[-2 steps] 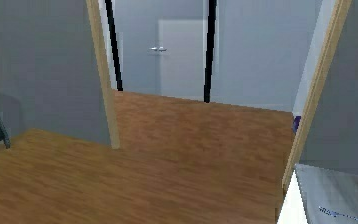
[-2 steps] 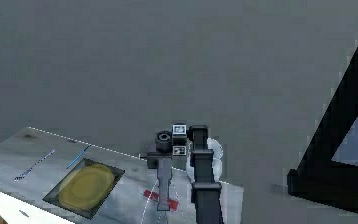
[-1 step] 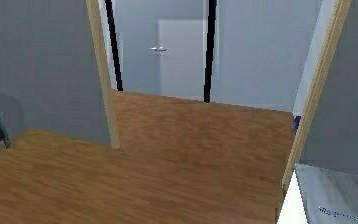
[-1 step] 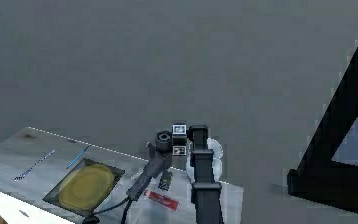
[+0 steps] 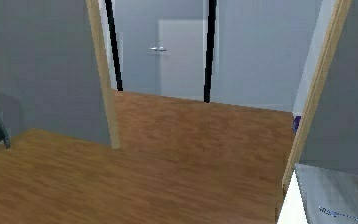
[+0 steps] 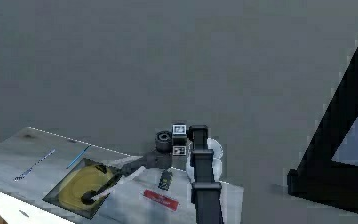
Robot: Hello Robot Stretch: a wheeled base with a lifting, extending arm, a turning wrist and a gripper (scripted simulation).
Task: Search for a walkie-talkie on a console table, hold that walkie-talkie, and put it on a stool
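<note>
In the arm side view a pale console table point(image 6: 32, 160) runs along the lower left below a grey wall. My arm rises from the bottom edge over its right end, and the gripper point(image 6: 127, 167) reaches left above the tabletop. A small dark oblong thing point(image 6: 165, 181), perhaps the walkie-talkie, lies just left of the arm. With things lying on the table at and behind the fingers, I cannot tell whether the gripper holds anything. The table's pale corner point(image 5: 332, 195) also appears at the forward view's bottom right.
On the table lie a yellow object point(image 6: 87, 186) in a sunken tray, a flat red item point(image 6: 159, 199) and a white rounded thing point(image 6: 216, 154). Ahead, wooden floor point(image 5: 187, 140) leads through a doorway to a white door point(image 5: 182, 55). A dark frame point(image 6: 337, 130) stands at the arm side view's right.
</note>
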